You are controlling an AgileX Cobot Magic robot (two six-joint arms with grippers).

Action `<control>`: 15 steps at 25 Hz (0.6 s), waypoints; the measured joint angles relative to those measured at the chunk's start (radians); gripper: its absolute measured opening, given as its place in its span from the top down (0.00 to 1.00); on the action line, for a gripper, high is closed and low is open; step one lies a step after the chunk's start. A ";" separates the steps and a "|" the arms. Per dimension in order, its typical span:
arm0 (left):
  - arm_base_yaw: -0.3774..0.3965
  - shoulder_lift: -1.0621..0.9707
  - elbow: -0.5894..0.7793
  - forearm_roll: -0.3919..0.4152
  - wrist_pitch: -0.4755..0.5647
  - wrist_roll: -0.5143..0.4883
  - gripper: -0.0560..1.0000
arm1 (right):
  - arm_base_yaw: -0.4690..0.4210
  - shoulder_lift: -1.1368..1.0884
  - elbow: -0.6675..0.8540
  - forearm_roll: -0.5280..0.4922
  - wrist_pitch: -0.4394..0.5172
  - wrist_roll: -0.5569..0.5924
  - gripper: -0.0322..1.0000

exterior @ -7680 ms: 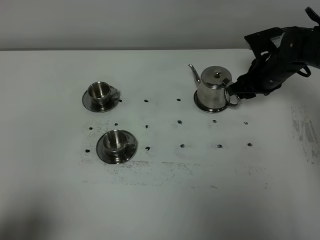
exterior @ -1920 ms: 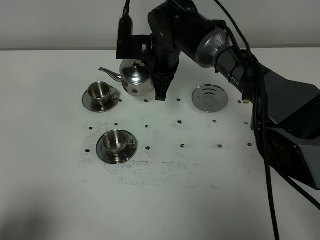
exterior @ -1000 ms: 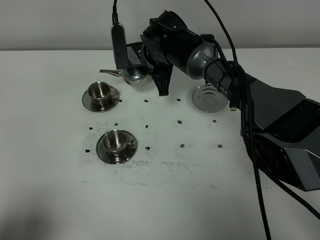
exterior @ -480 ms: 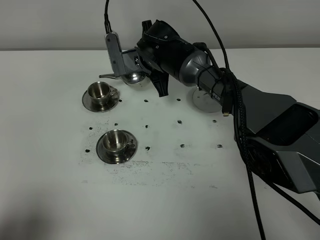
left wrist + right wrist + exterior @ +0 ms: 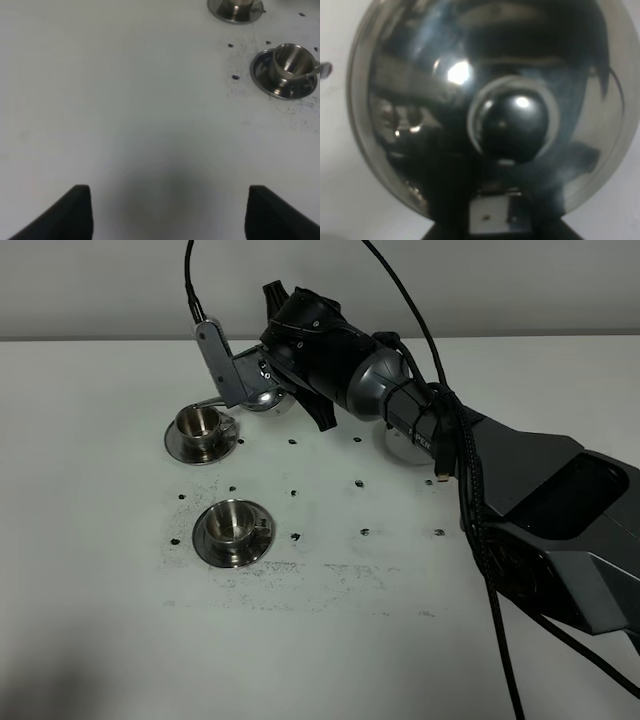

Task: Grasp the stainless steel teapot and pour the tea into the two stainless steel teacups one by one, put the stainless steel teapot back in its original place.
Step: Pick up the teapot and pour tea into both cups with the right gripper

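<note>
Teapot is up off the table, hanging at the end of the right arm near the back left. It's tipped over, with the thin spout pointing at the far cup. From the high camera the tip sits just above that cup's rim. The right gripper has the pot by its handle side. You can't actually see the fingers close, but the pot is in the air with nothing else holding it. The right wrist cam is basically all shiny lid and knob, looking straight at the top of the pot.

The far cup is on its saucer, and the near cup is on its own saucer, closer to the front. They're well apart from each other. The pot's saucer is off to the right and mostly hidden under the arm.

The left gripper is spread wide with nothing in it. Only its two dark fingertips show, over bare table well away from the cups.

The tabletop is plain white and matte, with a loose grid of small dark specks and some grey scuffing around the near cup and at the right edge. Behind it is just a blank grey wall. A black cable runs along the right arm.
</note>
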 joint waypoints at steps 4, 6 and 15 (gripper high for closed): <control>0.000 0.000 0.000 0.000 0.000 0.000 0.36 | 0.003 0.001 0.000 -0.023 -0.021 -0.011 0.80; 0.000 0.000 0.000 0.000 0.000 0.000 0.36 | 0.004 0.008 0.000 -0.052 -0.035 -0.012 0.80; 0.000 0.000 0.000 0.000 0.000 0.000 0.36 | 0.005 0.035 0.000 -0.110 -0.059 -0.013 0.80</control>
